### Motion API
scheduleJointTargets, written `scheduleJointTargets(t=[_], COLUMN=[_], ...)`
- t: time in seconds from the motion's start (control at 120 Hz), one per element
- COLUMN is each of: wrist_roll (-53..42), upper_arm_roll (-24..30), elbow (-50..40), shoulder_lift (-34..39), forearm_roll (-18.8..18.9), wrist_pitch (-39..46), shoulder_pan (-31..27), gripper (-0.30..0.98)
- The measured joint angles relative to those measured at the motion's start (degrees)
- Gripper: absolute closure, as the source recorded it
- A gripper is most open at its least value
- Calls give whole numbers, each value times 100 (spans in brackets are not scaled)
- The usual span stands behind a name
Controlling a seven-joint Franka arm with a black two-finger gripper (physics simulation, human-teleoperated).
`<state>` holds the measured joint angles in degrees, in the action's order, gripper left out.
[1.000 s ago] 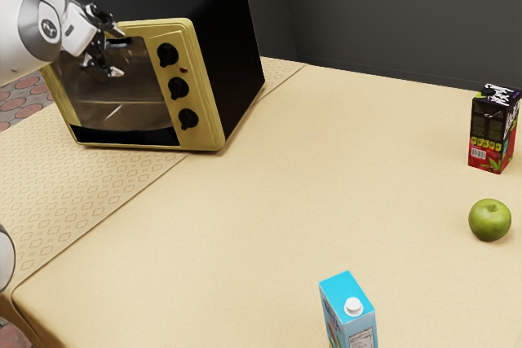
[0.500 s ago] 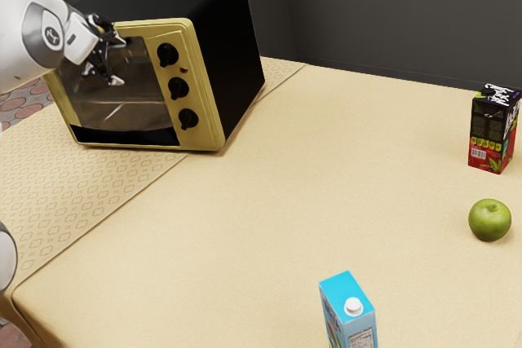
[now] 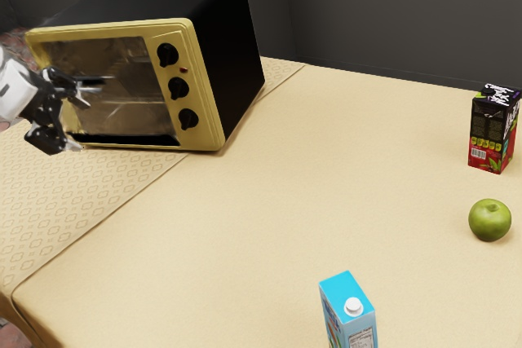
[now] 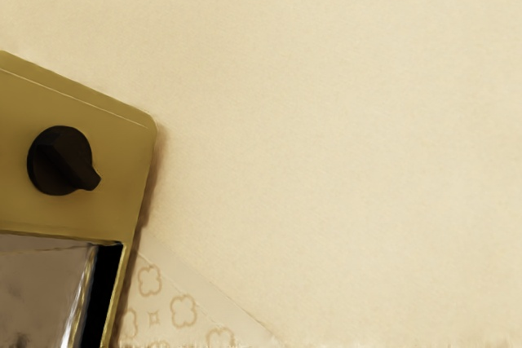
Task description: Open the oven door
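Well, the gripper [image 3: 81,118], fingers apart at frame left, may skid off the oven door [image 3: 134,107] (slick, probably) if angled badly.

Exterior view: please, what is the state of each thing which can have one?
Pincer: open, nothing held.
Oven door: not swung down; whether slightly ajar, I cannot tell.
Oven knobs: settings unreadable.
Light-blue drink carton: upright, white cap on.
Black-and-red drink carton: upright.
Green apple: whole on its visible side.
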<state>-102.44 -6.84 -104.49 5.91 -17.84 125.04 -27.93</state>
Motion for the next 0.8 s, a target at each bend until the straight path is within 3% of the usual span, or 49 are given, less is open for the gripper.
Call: scheduleJointTargets(t=[0.025, 0.05, 0.075, 0.1, 0.225, 0.267, 0.35, 0.425, 0.483, 0.55, 0.642, 0.758, 0.8], wrist_roll=[-27, -52, -71, -75, 463, 959, 2089, 3027, 3678, 4350, 5162, 6031, 6302], upper_arm_roll=[18, -304, -398, -315, 5, 721, 2472, 3138, 3286, 3338, 3350, 3342, 2540], elbow=[-1033, -1628, -1502, -965, 2186, 2681, 3044, 3060, 3062, 3063, 3067, 3077, 3099], shoulder_lift=[1138, 2399, 3320, 3742, 2284, 1727, 107, -852, -1089, -1178, -1211, -1231, -1265], forearm_roll=[50, 88, 97, 95, -4, 5, 534, 1035, 1236, 1376, 1488, 1561, 1600], wrist_pitch=[16, -263, -630, -1003, -2605, -2972, -3495, -3814, -3993, -4143, -4284, -4392, -4420], shoulder_pan=[-15, -122, -228, -304, -401, -410, -385, -39, 100, -133, -435, -396, 430], gripper=[2, 2, 1, 1, 1, 1, 0, 0, 0, 0, 0, 0, 0])
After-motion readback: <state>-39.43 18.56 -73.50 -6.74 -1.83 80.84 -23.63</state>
